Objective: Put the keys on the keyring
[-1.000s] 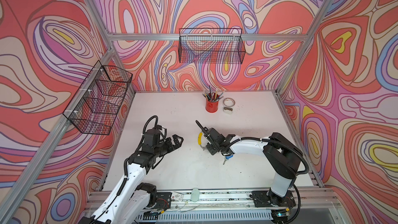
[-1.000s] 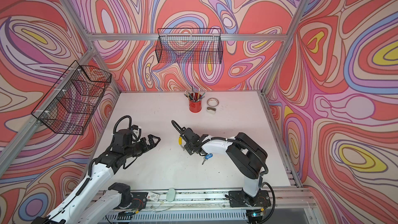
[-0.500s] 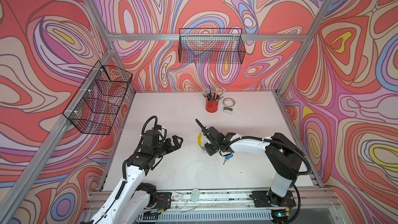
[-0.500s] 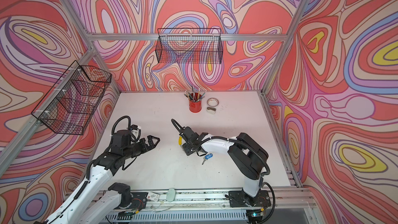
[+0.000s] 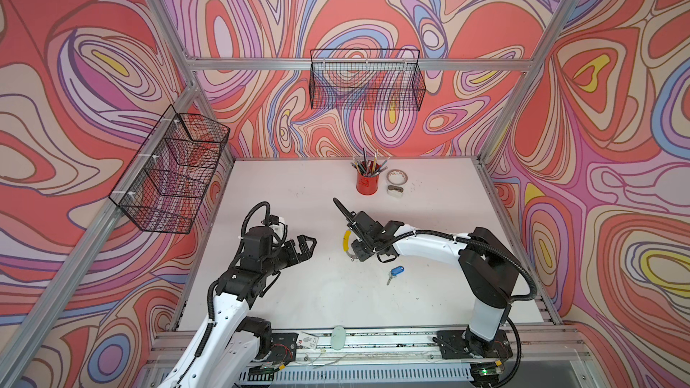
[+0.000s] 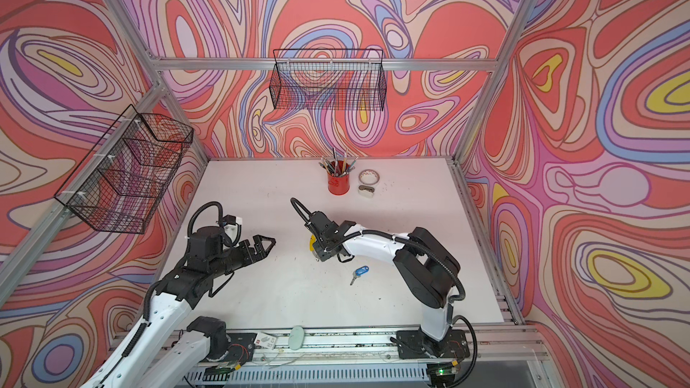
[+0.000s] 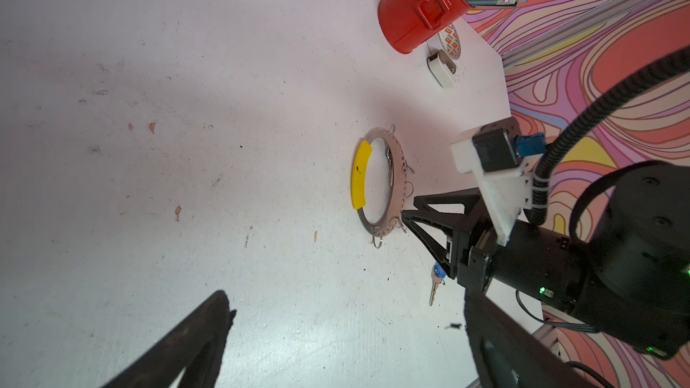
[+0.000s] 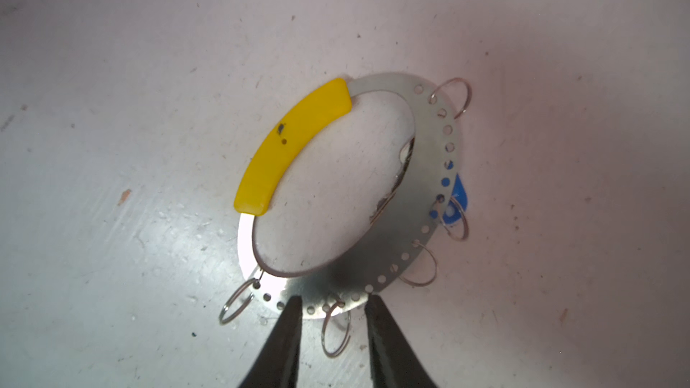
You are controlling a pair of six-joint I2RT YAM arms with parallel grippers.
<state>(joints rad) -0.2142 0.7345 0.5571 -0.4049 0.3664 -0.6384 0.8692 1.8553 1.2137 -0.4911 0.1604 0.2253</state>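
The keyring (image 8: 388,85), a flat perforated silver hoop with a yellow segment (image 8: 295,139), lies on the white table near the middle in both top views (image 5: 346,240) (image 6: 311,243). My right gripper (image 8: 334,302) is at its rim, jaws a little apart around one wire loop (image 8: 336,330) without touching it. One key's blue tag (image 8: 460,195) lies partly under the hoop, its blade (image 8: 395,181) inside. A second key (image 5: 395,272) (image 7: 435,285) lies loose to the right of the hoop, under my right arm. My left gripper (image 5: 313,248) (image 7: 347,300) hovers wide open and empty to the left.
A red cup of pencils (image 5: 367,184), a beige tape roll (image 5: 397,176) and a small white object (image 5: 395,191) stand at the back. Wire baskets hang on the back wall (image 5: 367,85) and the left wall (image 5: 171,173). A pale oval object (image 5: 338,337) lies on the front rail.
The right wrist has shifted slightly at the keyring's rim. The keyring, the loose key and the left arm stay where they were.
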